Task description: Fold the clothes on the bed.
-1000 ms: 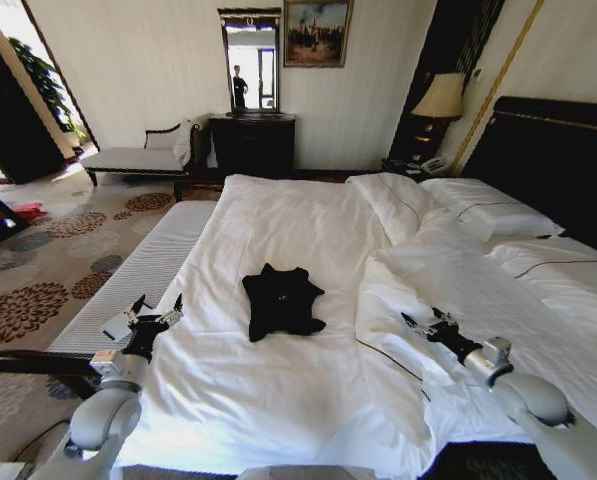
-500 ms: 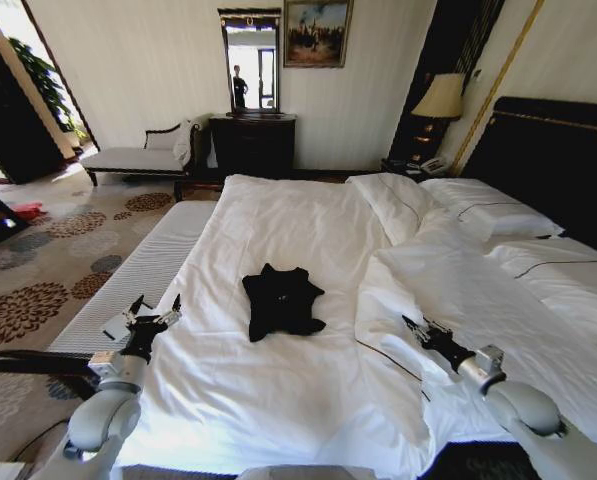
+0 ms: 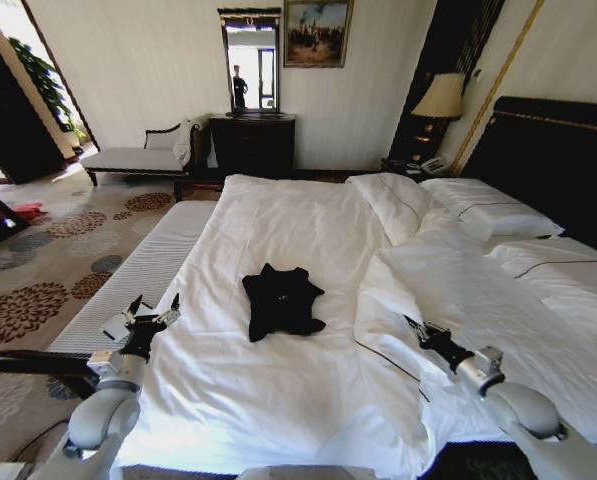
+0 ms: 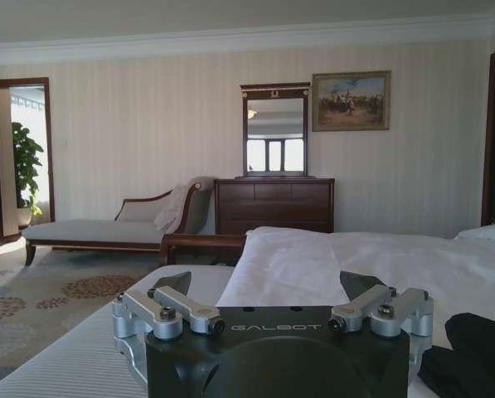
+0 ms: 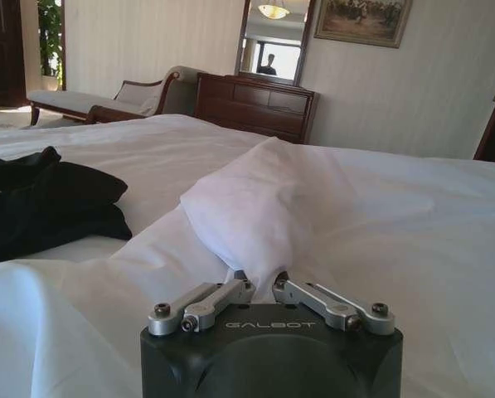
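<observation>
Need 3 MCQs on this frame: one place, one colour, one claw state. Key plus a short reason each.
1. Where does the T-shirt lie?
A. on the bed's white sheet
B. on the carpet
C. on the chaise

2. What colour is the T-shirt?
A. white
B. black
C. red

3. How does the left claw stand?
A. shut on the shirt
B. shut on a pillow
C. open, holding nothing

Key: 1 A, it lies crumpled mid-mattress in the head view. 2 B, dark against the white sheet. 3 C, its fingers are spread at the bed's edge, apart from the shirt. The right claw is nearly shut over the folded duvet.
</observation>
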You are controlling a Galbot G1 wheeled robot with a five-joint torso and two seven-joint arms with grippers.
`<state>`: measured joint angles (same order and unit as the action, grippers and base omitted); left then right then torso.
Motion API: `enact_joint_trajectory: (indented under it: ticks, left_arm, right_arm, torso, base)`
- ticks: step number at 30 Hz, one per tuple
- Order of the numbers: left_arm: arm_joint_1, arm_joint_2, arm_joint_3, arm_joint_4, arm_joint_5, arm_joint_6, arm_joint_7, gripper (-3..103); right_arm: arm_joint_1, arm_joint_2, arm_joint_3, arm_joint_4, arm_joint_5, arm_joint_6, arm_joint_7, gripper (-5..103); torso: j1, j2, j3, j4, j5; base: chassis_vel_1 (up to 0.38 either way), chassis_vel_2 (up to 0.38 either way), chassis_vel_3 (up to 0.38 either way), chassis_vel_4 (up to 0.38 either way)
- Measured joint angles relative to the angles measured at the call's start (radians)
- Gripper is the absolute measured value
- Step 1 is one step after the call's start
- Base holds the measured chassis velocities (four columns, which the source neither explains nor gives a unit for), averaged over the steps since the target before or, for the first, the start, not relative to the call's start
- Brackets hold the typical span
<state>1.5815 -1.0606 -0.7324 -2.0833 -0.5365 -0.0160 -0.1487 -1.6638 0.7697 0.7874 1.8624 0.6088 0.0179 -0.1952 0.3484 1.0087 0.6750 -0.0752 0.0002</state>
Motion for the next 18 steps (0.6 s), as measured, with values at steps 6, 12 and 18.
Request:
enact_joint_trajectory:
  ticks: [6,12,18]
  left_arm:
    - [-0.008,-0.001,0.002,0.007,-0.003,-0.002,0.000,100]
    - [-0.011,-0.003,0.007,0.013,-0.005,-0.004,0.002,100]
    - [-0.019,-0.004,0.008,0.014,-0.009,-0.005,0.002,100]
  right_arm:
    - [-0.043,0.027,0.087,0.044,0.016,-0.023,0.024,3]
    - [-0.082,0.050,0.153,0.067,0.018,-0.040,0.044,3]
    - [-0.147,0.074,0.260,0.081,0.031,-0.053,0.064,3]
  torso:
    - [0.000,0.000,0.000,0.0000,-0.0002]
    - [0.000,0.000,0.000,0.0001,-0.0003]
    - [0.000,0.000,0.000,-0.0002,-0.0002]
  base:
    - [0.000,0.000,0.000,0.000]
    - [0.000,0.000,0.000,0.000]
    - [0.000,0.000,0.000,0.000]
